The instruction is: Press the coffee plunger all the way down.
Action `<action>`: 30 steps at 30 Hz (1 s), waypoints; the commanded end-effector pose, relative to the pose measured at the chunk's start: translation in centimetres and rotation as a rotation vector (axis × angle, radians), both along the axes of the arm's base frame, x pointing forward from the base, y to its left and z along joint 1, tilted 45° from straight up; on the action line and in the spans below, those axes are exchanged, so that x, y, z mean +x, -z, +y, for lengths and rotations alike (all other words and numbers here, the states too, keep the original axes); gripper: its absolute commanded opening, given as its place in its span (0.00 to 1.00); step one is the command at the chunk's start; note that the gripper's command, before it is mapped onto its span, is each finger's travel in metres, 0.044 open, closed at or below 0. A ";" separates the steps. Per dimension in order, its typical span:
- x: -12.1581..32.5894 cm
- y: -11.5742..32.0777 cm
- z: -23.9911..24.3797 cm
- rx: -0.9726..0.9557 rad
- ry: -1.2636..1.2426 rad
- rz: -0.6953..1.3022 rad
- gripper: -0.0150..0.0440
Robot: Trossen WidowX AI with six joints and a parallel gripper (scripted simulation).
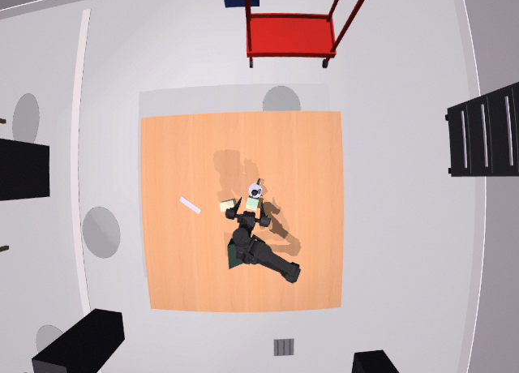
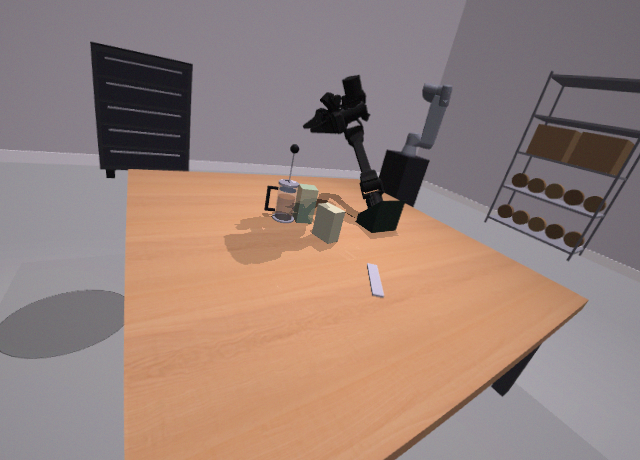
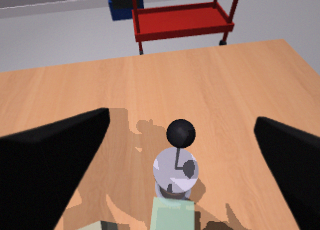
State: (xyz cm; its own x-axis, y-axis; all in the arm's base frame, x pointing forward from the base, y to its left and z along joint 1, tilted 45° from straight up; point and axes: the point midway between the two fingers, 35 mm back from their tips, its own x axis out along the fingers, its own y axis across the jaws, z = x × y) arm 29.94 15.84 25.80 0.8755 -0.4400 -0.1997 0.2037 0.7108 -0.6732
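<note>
The coffee press [image 1: 251, 186] [image 2: 285, 202] [image 3: 164, 171] stands upright on the table, with its dark handle pointing away from the arm. Its plunger is up: the black knob [image 1: 254, 191] [image 2: 294, 148] [image 3: 181, 133] sits on a thin rod high above the lid. My gripper [image 1: 251, 198] [image 2: 305, 126] [image 3: 180, 119] is wide open and empty, its fingertips above and a little to the arm's side of the knob. In the wrist view the knob shows between the two fingers, slightly below the level of the tips. No finger visibly touches it.
A pale green block [image 1: 252, 203] [image 2: 306, 199] [image 3: 173, 216] stands close beside the press on the arm's side. A cream block [image 1: 226, 205] [image 2: 328, 225] stands to its left in the overhead view. A flat white strip [image 1: 190, 205] [image 2: 375, 280] lies farther left on the table [image 1: 188, 276] [image 2: 232, 367].
</note>
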 end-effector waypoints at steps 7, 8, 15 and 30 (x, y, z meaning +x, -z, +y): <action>0.2 3.3 -3.6 0.001 0.011 -0.014 1.00; 0.2 3.3 -3.6 0.001 0.011 -0.014 1.00; 0.8 3.5 -3.9 0.003 0.012 -0.012 1.00; 2.9 3.9 -5.0 0.003 0.011 -0.013 1.00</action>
State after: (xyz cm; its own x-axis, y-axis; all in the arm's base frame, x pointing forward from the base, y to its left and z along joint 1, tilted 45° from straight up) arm 32.46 11.20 22.31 0.8735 -0.4497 -0.1864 0.2272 0.7152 -0.6609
